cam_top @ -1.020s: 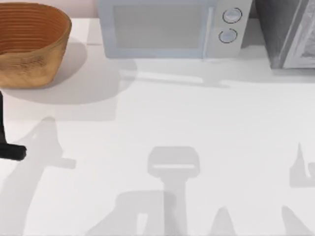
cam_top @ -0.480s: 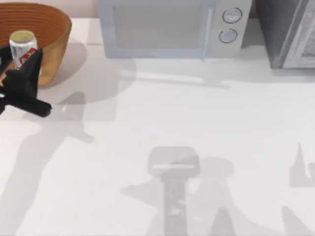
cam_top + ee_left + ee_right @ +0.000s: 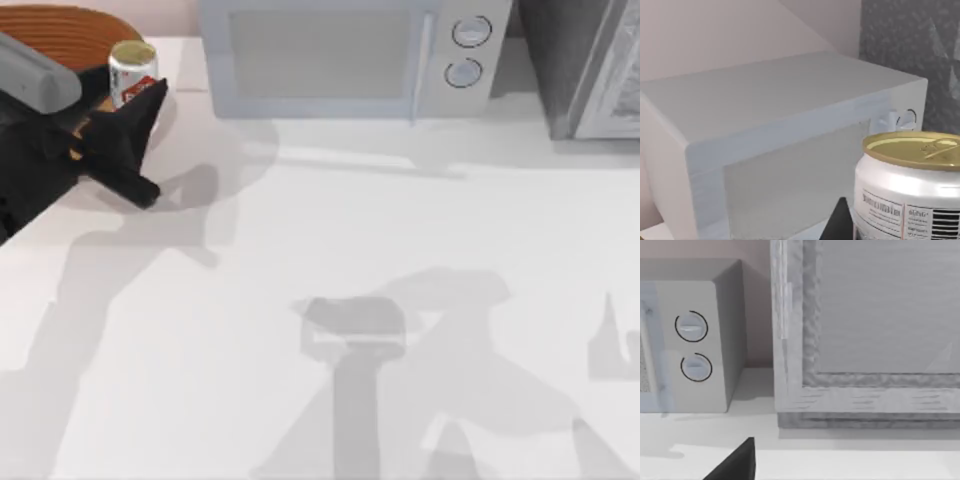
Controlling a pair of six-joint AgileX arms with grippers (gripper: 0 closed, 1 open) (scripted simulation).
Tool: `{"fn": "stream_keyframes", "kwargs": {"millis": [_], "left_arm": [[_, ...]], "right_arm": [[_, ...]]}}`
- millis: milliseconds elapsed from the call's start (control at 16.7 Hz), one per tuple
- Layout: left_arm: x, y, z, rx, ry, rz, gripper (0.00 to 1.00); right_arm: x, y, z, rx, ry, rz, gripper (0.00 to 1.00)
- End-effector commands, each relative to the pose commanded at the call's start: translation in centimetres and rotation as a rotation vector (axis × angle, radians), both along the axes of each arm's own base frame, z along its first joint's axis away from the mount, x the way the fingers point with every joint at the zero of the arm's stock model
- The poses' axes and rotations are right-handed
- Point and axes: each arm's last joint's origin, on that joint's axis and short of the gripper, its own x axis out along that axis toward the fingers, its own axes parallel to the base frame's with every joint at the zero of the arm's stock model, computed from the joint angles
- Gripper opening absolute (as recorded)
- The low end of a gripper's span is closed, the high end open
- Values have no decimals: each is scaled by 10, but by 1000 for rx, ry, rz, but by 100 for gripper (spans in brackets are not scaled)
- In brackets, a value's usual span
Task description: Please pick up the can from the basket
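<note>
While the left arm reaches in from the nine o'clock edge of the top view, the left gripper pinches the can low on its side, at about ten o'clock on the tabletop. One dark pointed finger runs up against the red-marked white wall of the can, and the gold-beige top stands level above it, so the can is upright. It sits just over the right-hand rim of the basket, of which an orange-brown arc shows at the far eleven o'clock corner, the rest covered by the arm's grey and black links. Whether the can's base is clear of the rim I cannot tell.

From the left wrist view the can is close up, its pull-tab lid tilted slightly toward the camera, printed text and a barcode on its white side, with a dark fingertip touching its lower edge. Behind it stands the microwave.

Seen from above, the microwave sits at twelve o'clock with two round dials on its right panel, and a grey speckled cabinet stands at one o'clock. The right wrist view faces those dials and the cabinet, with one black finger of the right gripper at the lower edge; its spread I cannot tell.
</note>
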Motion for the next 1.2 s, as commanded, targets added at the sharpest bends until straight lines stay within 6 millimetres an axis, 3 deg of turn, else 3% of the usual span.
{"fn": "stream_keyframes", "kwargs": {"millis": [600,1200], "left_arm": [[51,-30,-42,-2,2,-271,0],[86,-56,-92,6,-47,-550,0]], "right_arm": [[0,0,0,0,0,0,100],[0,0,0,0,0,0,100]]}}
